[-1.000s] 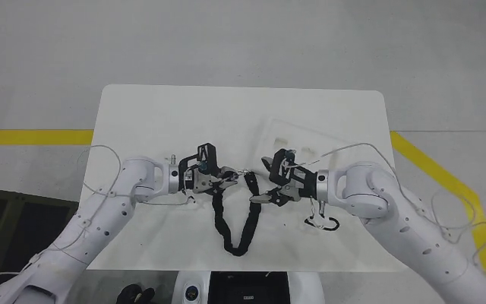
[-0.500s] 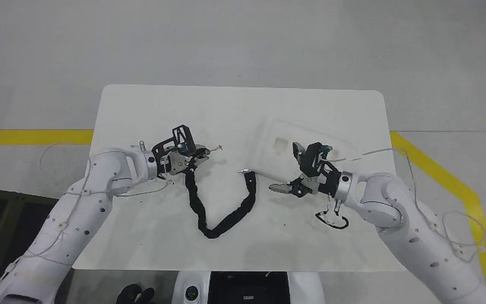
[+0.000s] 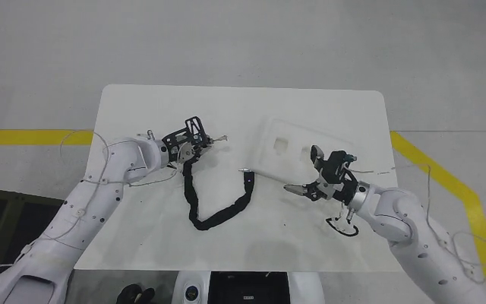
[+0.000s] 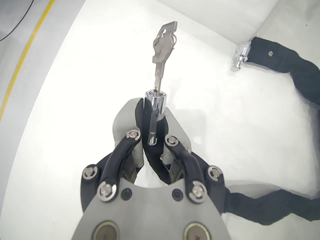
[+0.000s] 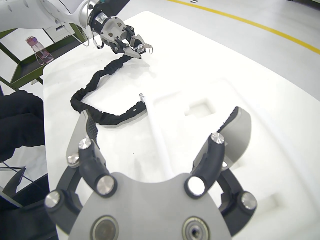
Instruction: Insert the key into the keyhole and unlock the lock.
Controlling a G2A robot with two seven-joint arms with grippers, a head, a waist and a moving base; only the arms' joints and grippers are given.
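My left gripper [image 4: 152, 106] is shut on the chrome lock cylinder [image 4: 156, 101] at one end of a black fabric-covered chain [image 3: 205, 220]. A silver key [image 4: 162, 48] sticks out of its keyhole. In the top view this gripper [image 3: 199, 149] is over the table's left half, with the key [image 3: 219, 140] pointing right. The chain's other end, a metal pin [image 3: 247, 174], lies free on the table, apart from the cylinder. My right gripper [image 5: 160, 116] is open and holds nothing. It hovers right of the pin [image 5: 142, 96], at the near edge of the foam tray.
A white foam tray [image 3: 292, 144] with square recesses lies on the right half of the white table [image 3: 152, 106]. A black cable loop [image 3: 338, 224] hangs from my right wrist. A green shelf with a pink bottle [image 5: 37, 49] stands beyond the table's left side.
The grippers were close together on the joined lock ends. They have drawn apart: the pin end now lies free, the left carried the cylinder and key left and back, the right withdrew to the right.
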